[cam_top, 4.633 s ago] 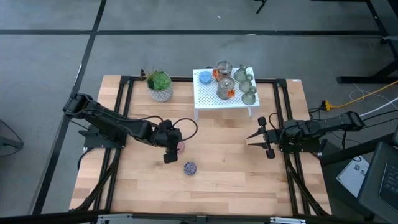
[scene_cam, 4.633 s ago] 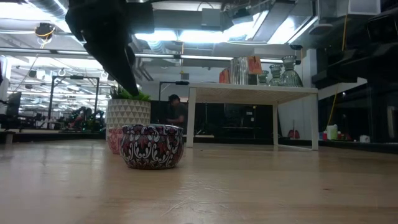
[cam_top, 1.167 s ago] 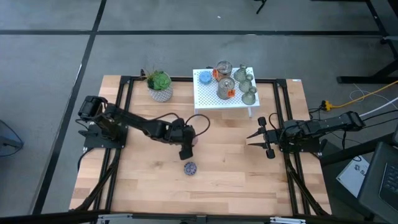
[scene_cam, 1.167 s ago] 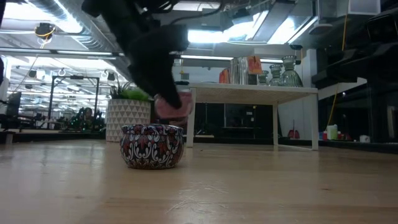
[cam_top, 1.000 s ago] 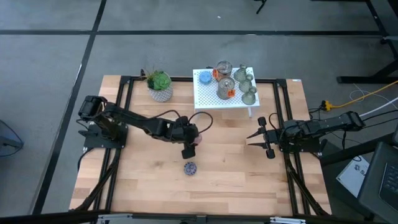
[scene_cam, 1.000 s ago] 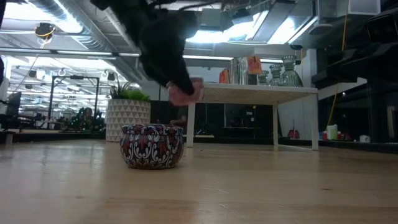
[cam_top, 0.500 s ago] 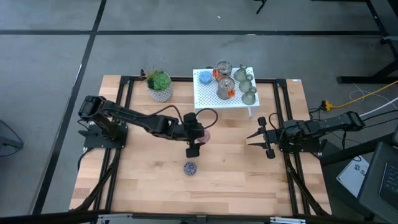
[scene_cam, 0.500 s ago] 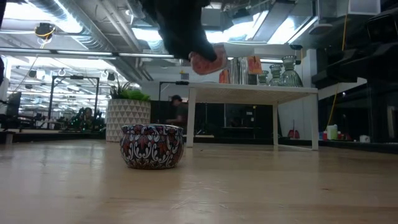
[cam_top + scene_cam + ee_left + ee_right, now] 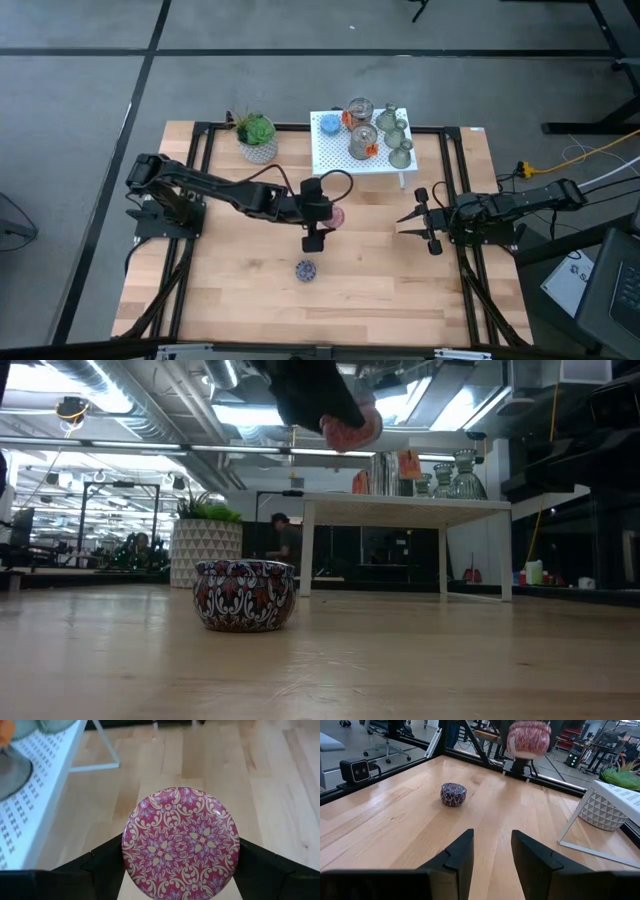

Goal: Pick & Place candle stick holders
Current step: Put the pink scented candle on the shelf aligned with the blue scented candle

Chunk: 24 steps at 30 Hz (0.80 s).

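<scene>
My left gripper [image 9: 328, 216] is shut on a pink patterned round tin [image 9: 181, 842], high above the table's middle, near the white raised table [image 9: 338, 158]. The tin also shows in the low view [image 9: 350, 428] and the right wrist view [image 9: 528, 737]. The olive-grey candle stick holders [image 9: 396, 135] stand by their bases on the raised table's right part; they also show in the low view [image 9: 455, 475]. My right gripper [image 9: 412, 222] is open and empty at the table's right side. My left gripper pinches the pink tin by its round side wall [image 9: 125, 851], one finger on each side of it. The fingers [image 9: 102, 862] come from the table's left side. The tin is lifted clear of the table, tilted, with its lid leaning back toward my left arm.
A purple patterned tin [image 9: 305, 269] sits on the table in front of my left gripper. The raised table also bears a blue disc [image 9: 329, 124] and two cans with orange labels [image 9: 361, 140]. A potted plant [image 9: 258, 135] stands at the far left.
My left gripper has risen and gone toward the table's right and far edges, nearer the white raised table, carrying the pink tin. The tin has tilted and climbed well above the purple tin.
</scene>
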{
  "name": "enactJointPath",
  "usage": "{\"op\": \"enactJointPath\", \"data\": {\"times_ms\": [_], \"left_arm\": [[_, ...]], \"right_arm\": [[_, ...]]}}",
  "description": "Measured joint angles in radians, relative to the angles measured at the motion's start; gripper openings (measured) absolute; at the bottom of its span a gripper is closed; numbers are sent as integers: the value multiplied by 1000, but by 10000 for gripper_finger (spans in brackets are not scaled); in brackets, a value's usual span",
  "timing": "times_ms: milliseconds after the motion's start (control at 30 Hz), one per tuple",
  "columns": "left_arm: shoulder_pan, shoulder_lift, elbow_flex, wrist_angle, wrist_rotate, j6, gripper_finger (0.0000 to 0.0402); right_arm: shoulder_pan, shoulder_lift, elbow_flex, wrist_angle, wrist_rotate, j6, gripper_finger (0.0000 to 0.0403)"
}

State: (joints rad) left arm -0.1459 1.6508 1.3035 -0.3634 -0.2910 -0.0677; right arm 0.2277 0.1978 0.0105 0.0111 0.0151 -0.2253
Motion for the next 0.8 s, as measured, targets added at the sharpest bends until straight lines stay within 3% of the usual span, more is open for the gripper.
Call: {"op": "enactJointPath", "data": {"times_ms": [800], "left_arm": [[5, 0, 75, 1, 30, 43, 297]], "right_arm": [[0, 0, 0, 0, 0, 0, 135]]}}
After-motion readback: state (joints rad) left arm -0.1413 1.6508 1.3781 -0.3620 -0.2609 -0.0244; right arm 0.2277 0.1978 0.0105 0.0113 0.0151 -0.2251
